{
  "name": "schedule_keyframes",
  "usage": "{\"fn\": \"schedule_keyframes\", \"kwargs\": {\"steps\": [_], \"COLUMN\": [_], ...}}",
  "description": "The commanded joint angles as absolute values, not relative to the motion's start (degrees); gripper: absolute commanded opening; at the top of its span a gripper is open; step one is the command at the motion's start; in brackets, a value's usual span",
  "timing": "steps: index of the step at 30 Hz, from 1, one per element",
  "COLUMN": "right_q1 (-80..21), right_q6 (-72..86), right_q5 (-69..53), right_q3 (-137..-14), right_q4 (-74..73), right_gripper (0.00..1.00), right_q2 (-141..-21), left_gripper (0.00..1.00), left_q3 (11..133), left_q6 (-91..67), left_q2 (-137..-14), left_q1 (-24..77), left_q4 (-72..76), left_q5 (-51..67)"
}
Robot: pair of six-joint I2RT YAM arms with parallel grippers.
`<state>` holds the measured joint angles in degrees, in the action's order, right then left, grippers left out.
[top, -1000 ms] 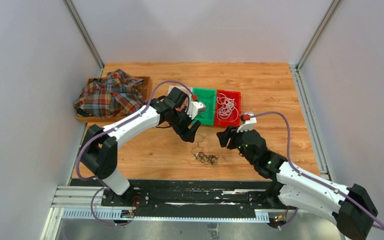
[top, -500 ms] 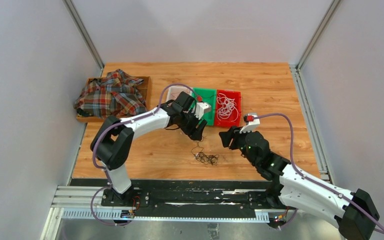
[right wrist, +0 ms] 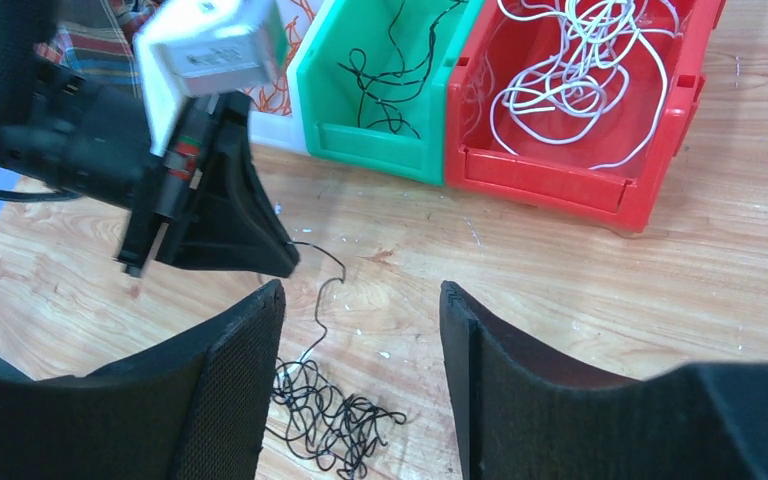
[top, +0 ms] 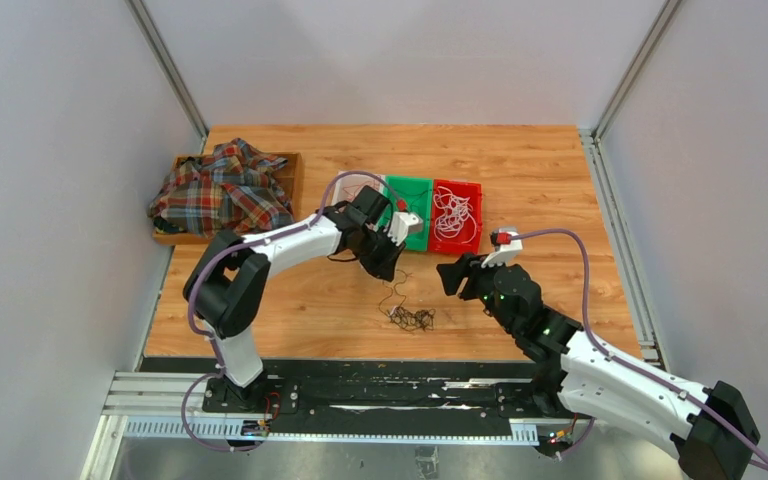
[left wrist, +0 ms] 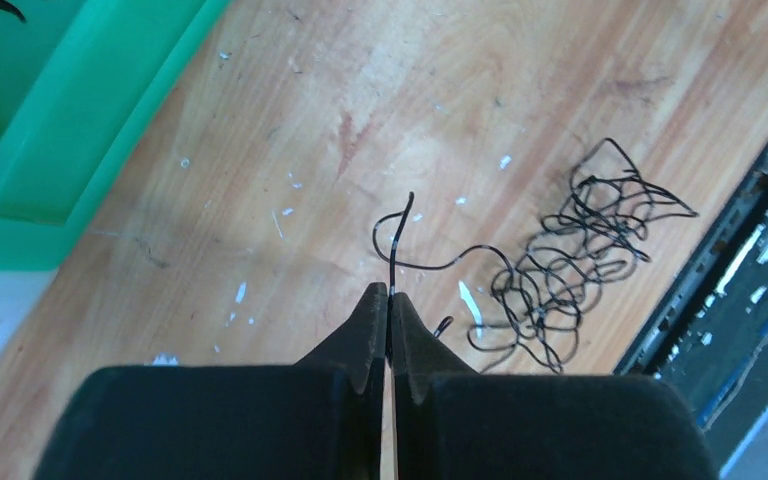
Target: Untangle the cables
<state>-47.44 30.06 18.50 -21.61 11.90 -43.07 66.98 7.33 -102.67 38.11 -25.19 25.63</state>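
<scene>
Plaid cloth (top: 222, 185) heaped in a box at the far left plays no part. Next, the left claw (left wrist: 390, 300) is clenched on the free end of a black cable (left wrist: 397, 250), which runs into a knotted black tangle (top: 412, 318) lying on the table (top: 520, 170); that knot is the work left. Further right, the green bin (right wrist: 360, 140) holds a few loose black cables (right wrist: 390, 70) and the red bin (right wrist: 550, 180) holds white cables (right wrist: 570, 70), so most seems sorted. The right claw (right wrist: 360, 300) hovers released, grasping nothing, near the tangle.

Black cable (left wrist: 552, 282) end visibly pinched in left end effector (left wrist: 390, 296).
</scene>
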Motion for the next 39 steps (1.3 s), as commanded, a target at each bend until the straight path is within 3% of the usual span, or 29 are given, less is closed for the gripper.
{"fn": "schedule_keyframes", "kwargs": {"steps": [1,10,39], "right_q1": [-46.6,-47.2,-50.9], "right_q6": [29.7,25.1,21.3], "right_q5": [17.9,7.7,1.2], "right_q3": [-19.3,-24.4,-30.3], "right_q4": [16.6,24.5,36.6], "right_gripper": [0.61,0.66,0.70], "right_q2": [-43.5,-51.8,-67.2], "left_gripper": [0.01,0.01,0.01], "left_q3": [71.4,78.6,82.1], "left_q6": [10.4,11.0,10.0], "left_q2": [-95.1,-85.4,-80.8], "left_q1": [38.5,38.4,38.4], "left_q4": [-31.9,-45.4,-47.9], "left_q5": [27.6,31.5,29.2]}}
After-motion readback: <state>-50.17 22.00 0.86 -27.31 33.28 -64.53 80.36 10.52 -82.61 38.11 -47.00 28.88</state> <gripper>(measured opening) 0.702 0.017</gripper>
